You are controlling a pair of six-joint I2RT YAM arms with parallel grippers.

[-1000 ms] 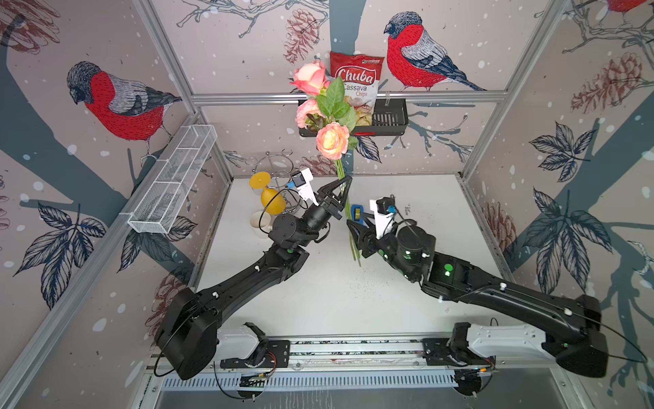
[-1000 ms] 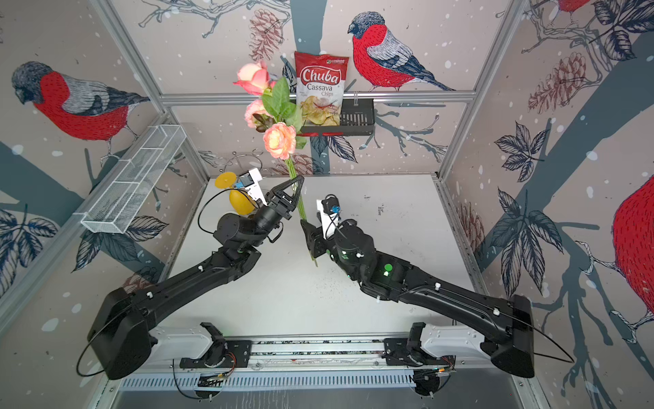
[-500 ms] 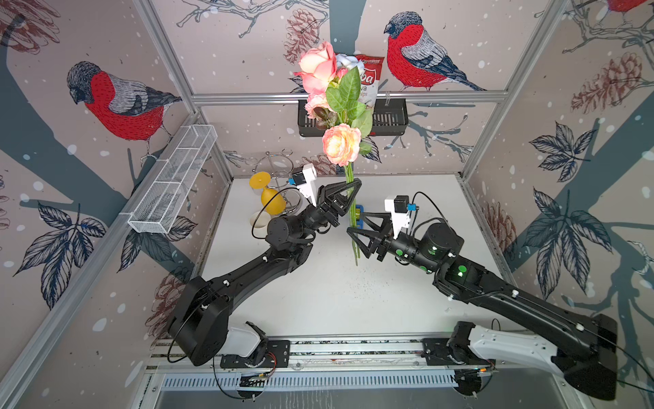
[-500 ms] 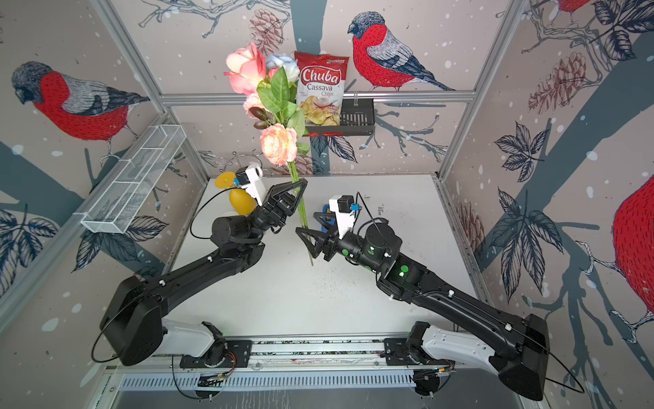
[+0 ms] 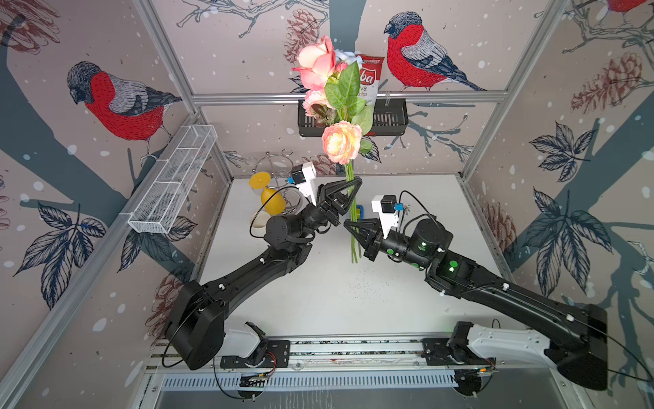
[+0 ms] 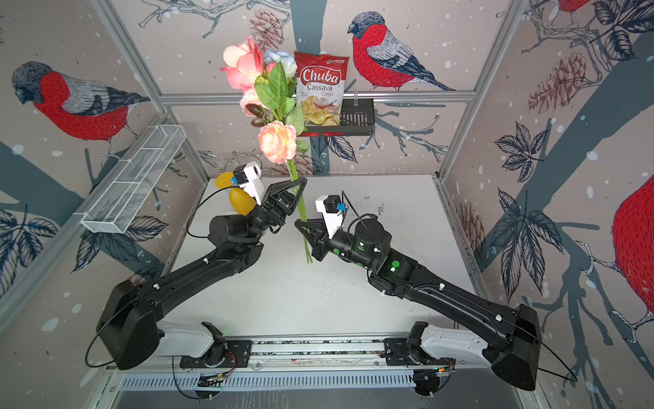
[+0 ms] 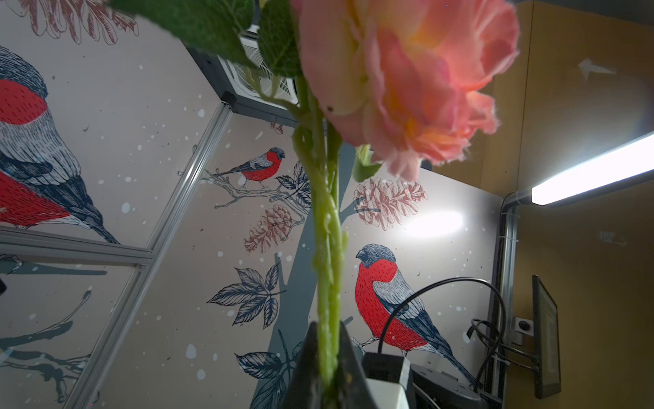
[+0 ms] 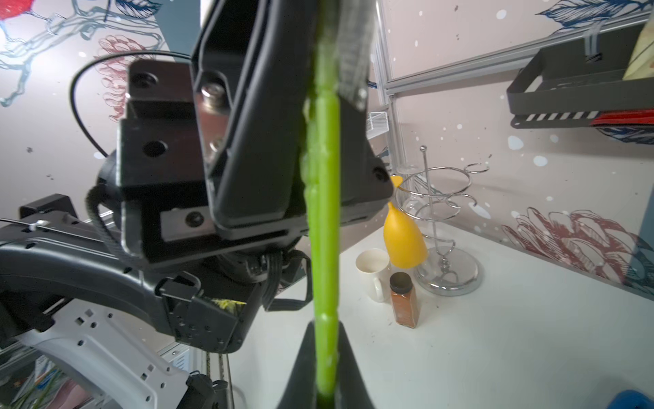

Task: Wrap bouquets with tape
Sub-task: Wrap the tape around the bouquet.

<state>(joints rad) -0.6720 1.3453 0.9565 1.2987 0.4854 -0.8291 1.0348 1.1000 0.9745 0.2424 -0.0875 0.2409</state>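
Observation:
The bouquet stands upright in the air above the table, pink-peach roses and green leaves on top. My left gripper (image 5: 355,182) (image 6: 302,182) is shut on the long green stems (image 7: 327,248) just under the lowest rose (image 7: 407,88). Lower on the same stems (image 8: 323,212), my right gripper (image 5: 350,225) (image 6: 300,225) is shut on them too, its fingers (image 8: 348,354) pressed to both sides. Of the tape, only the blue dispenser (image 5: 359,211) peeks out behind the stems, and its corner (image 8: 633,402) shows in the right wrist view.
A yellow wine glass (image 5: 272,202) hangs on a chrome wire stand (image 8: 442,198) at the back left, with a white mug (image 8: 371,269) and a brown spice jar (image 8: 403,301) beside it. A chips bag (image 6: 320,92) sits in a black wall basket (image 6: 357,113). A white wire basket (image 5: 173,187) hangs on the left wall.
My right gripper swung in beside the stems, opened, and has now shut on them below the left gripper. The left arm lifted the bouquet higher.

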